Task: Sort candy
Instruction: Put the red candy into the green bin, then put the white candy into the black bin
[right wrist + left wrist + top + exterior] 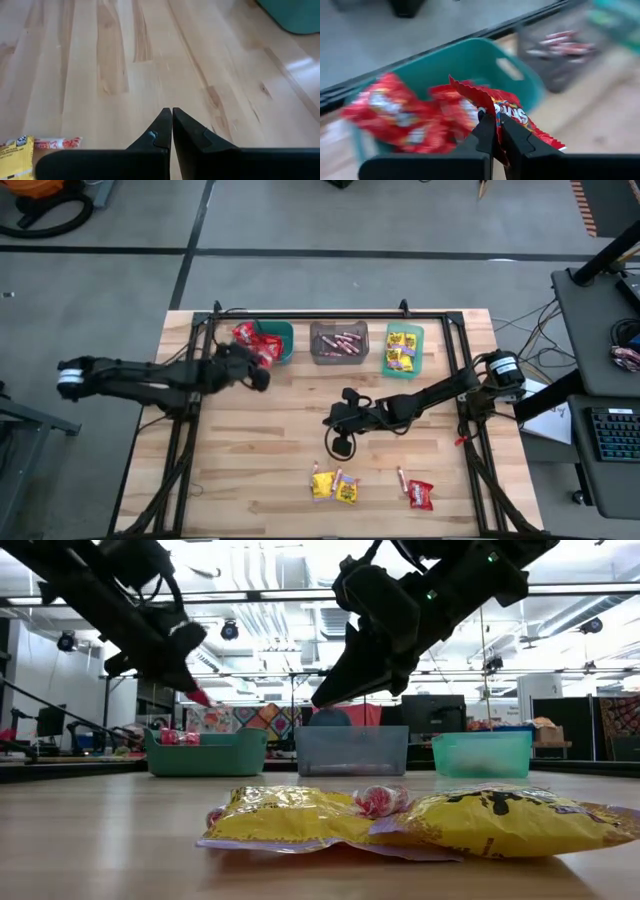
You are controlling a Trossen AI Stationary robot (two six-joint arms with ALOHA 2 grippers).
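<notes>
Left pincer (pixel 496 131) clamped on a red packet (pixel 512 116), just short of the teal bin (pixel 485 60), already holding more red packets; right pincer (pixel 172 120) closed, empty

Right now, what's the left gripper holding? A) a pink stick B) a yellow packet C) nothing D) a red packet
D: in the left wrist view the left gripper is shut on a red packet, right by the teal bin that already holds other red packets.
</notes>
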